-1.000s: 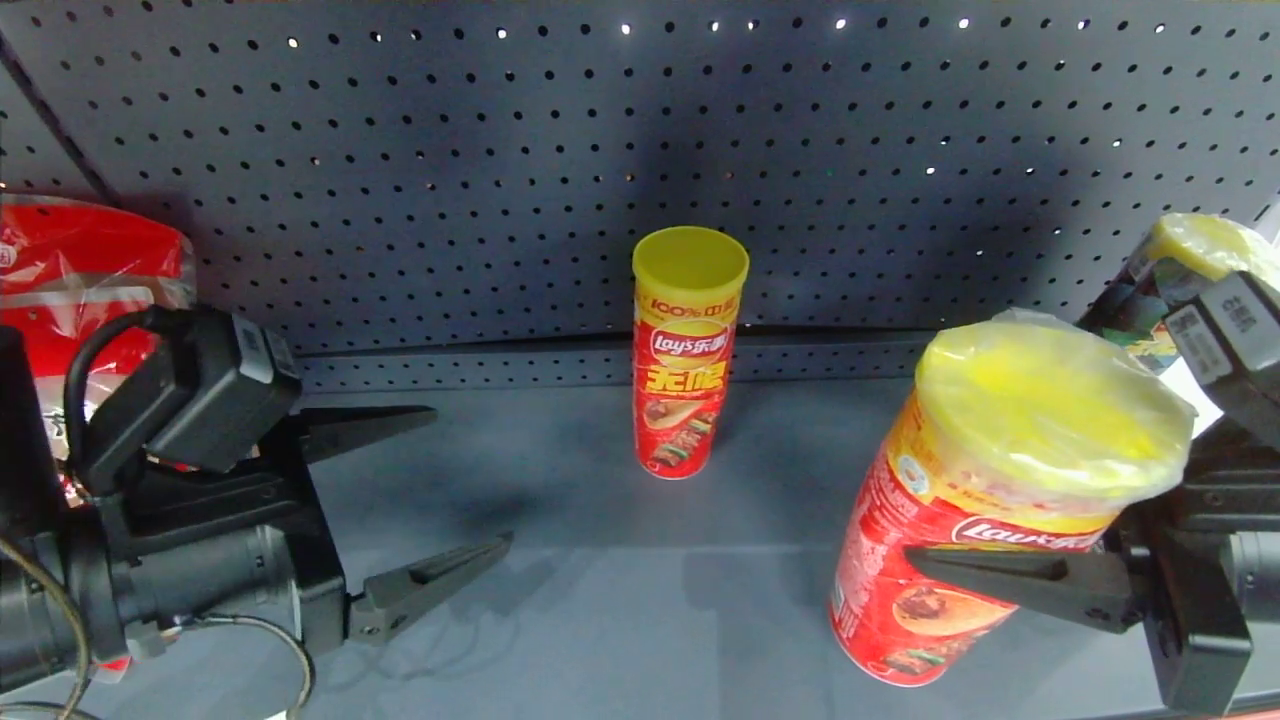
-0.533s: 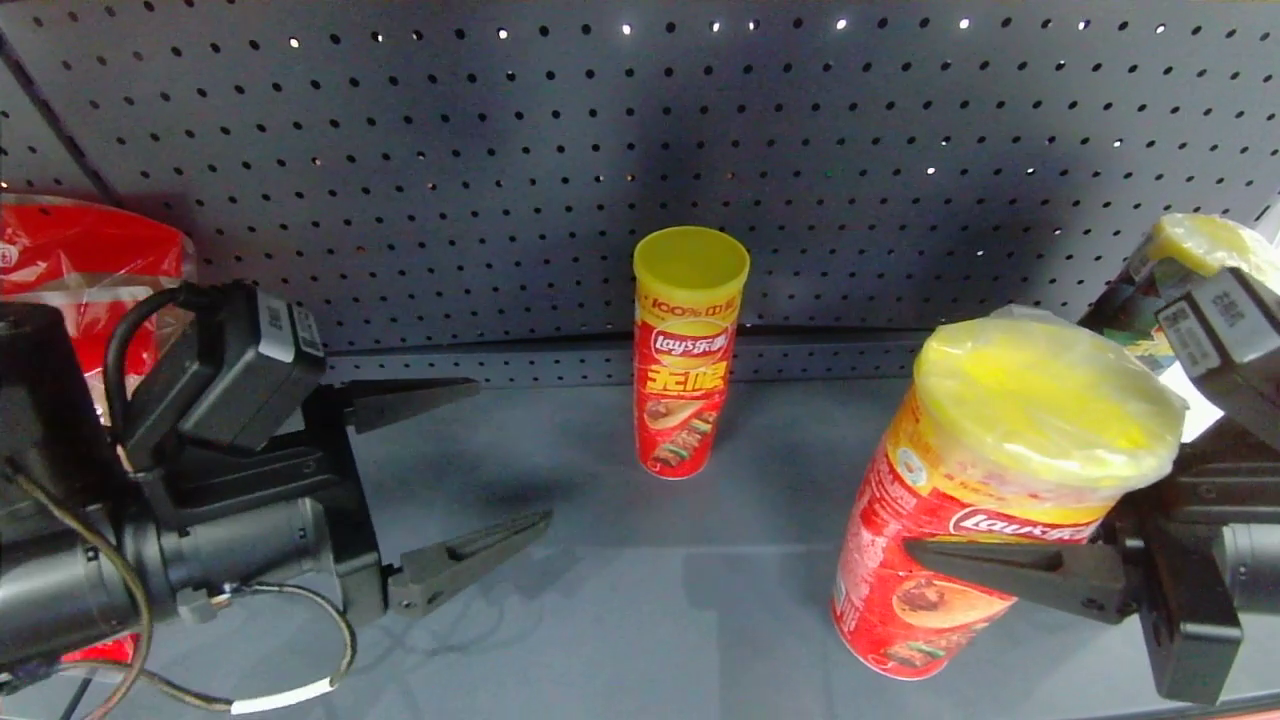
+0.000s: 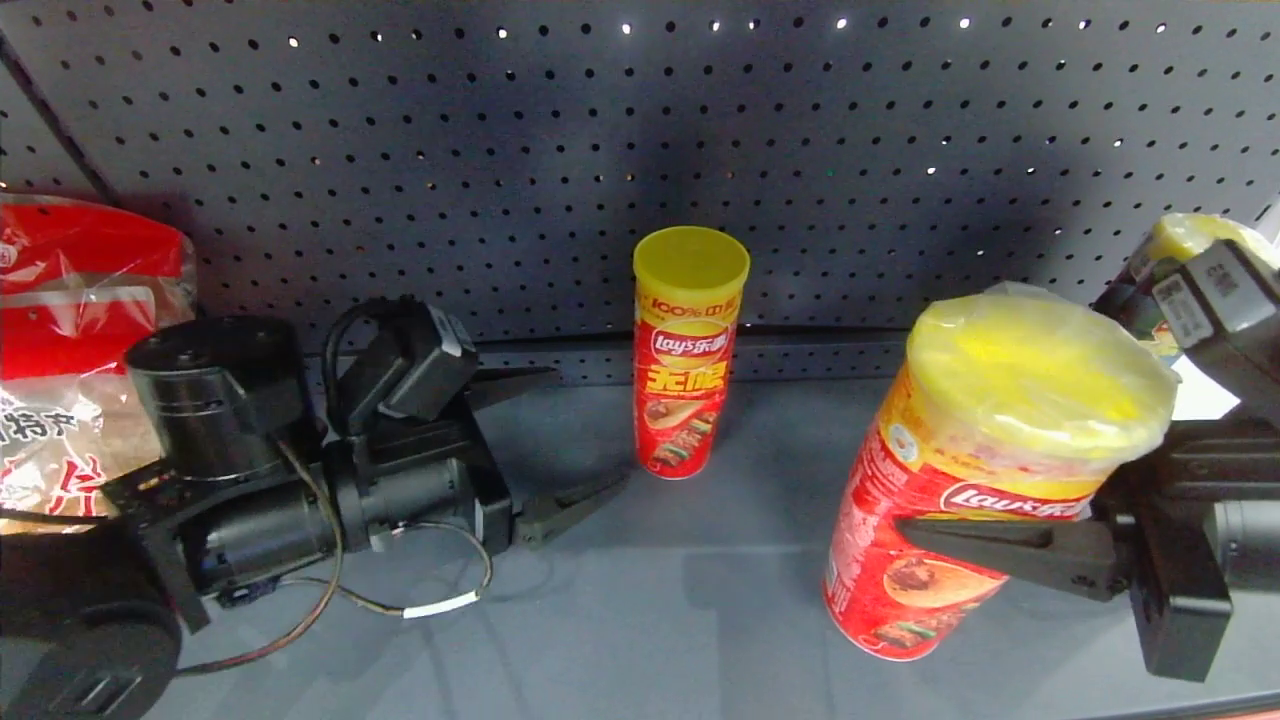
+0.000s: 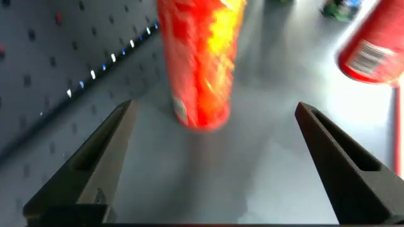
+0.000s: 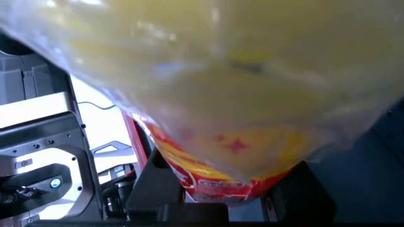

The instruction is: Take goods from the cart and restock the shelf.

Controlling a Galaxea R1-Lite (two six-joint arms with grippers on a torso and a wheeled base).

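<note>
A slim red chips can (image 3: 688,352) with a yellow lid stands upright on the shelf (image 3: 650,610) near the pegboard back. My left gripper (image 3: 590,425) is open just to its left, low over the shelf, with the fingers pointing at the can. The left wrist view shows that can (image 4: 199,63) ahead of the open gripper (image 4: 214,107), beyond the fingertips. My right gripper (image 3: 960,480) is shut on a wider red chips can (image 3: 985,450) with a plastic-wrapped yellow lid, held tilted just above the shelf at the right. That lid (image 5: 208,75) sits close to the right wrist camera.
A red snack bag (image 3: 70,300) leans at the far left behind my left arm. Another yellow-topped package (image 3: 1195,240) stands at the far right against the pegboard (image 3: 500,150). Bare shelf lies between the two cans.
My left arm has moved right along the shelf toward the slim can, its gripper staying open. The right gripper with the wide can has barely shifted.
</note>
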